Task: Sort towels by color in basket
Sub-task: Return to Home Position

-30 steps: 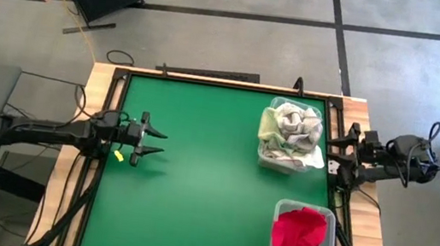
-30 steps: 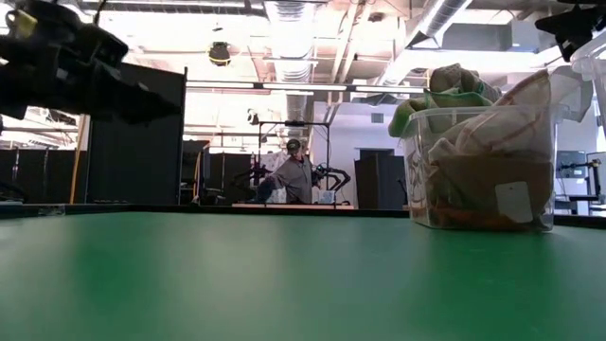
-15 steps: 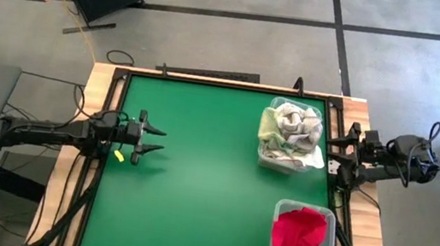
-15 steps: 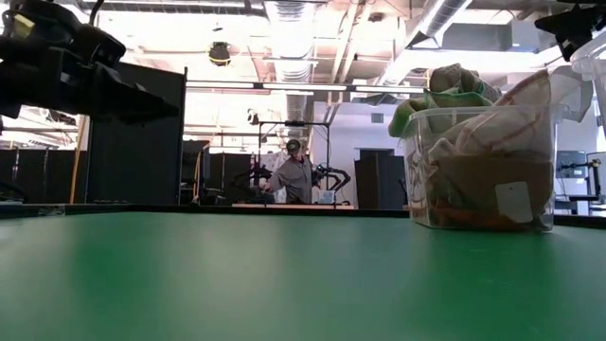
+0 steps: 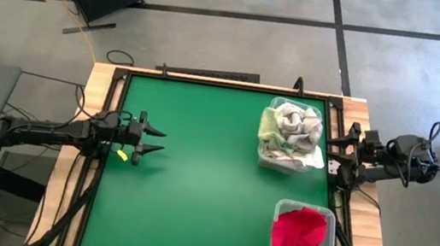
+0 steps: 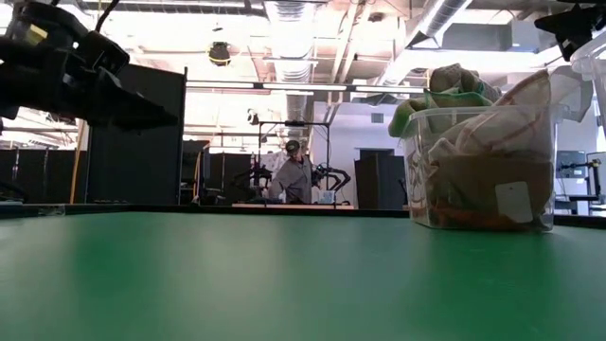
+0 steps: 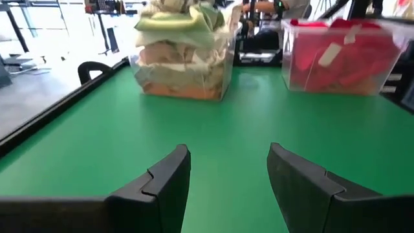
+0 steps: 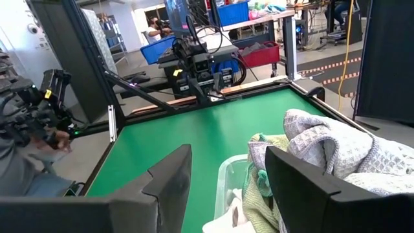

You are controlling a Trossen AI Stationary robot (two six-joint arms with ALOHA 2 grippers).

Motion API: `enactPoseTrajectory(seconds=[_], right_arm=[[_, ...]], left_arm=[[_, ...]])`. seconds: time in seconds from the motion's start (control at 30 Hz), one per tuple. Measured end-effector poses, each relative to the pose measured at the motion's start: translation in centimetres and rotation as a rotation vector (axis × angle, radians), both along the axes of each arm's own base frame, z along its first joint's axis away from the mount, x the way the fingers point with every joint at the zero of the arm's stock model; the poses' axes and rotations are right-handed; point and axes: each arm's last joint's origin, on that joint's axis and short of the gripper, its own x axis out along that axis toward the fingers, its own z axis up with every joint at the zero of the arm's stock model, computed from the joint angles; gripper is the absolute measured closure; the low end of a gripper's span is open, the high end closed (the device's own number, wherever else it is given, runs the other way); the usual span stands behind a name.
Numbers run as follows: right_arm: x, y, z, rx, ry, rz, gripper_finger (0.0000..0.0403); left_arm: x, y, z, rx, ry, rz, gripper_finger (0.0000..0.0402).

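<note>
Left pincer point(image 5: 159, 141) spread wide, empty, hovering over the desk's point(image 5: 192, 197) left side, well apart from everything. Right pincer point(image 5: 329, 154) spread too, just beside the clear bin point(image 5: 274, 105) heaped with pale towels point(image 5: 292, 133). Red towel point(image 5: 298, 242) fills the second bin point(image 5: 280, 206).

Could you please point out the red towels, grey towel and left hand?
red towels point(image 5: 298, 244), high view, pile's middle
grey towel point(image 8: 336, 152), right wrist view, top fold
left hand point(image 5: 160, 141), high view, between fingertips

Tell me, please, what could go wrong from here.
The towels heap above the rim of the clear bin, and a white one drapes over its side; one could slide out. The open right gripper hangs right beside that heap and might snag it on its next move. The left gripper hovers well clear.
</note>
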Motion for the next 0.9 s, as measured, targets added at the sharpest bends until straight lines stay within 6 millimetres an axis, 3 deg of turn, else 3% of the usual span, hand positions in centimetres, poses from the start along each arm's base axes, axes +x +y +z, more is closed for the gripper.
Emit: enactPoseTrajectory(seconds=[0.43, 0.9], right_arm=[[0.0, 0.0, 0.0, 0.0, 0.0, 0.0, 0.0176], [0.0, 0.0, 0.0, 0.0, 0.0, 0.0, 0.0176]], left_arm=[[-0.4, -0.1, -1.6, 0.008, 0.173, -0.01, 0.0205], [-0.3, -0.1, -1.7, 0.008, 0.177, -0.009, 0.0205]])
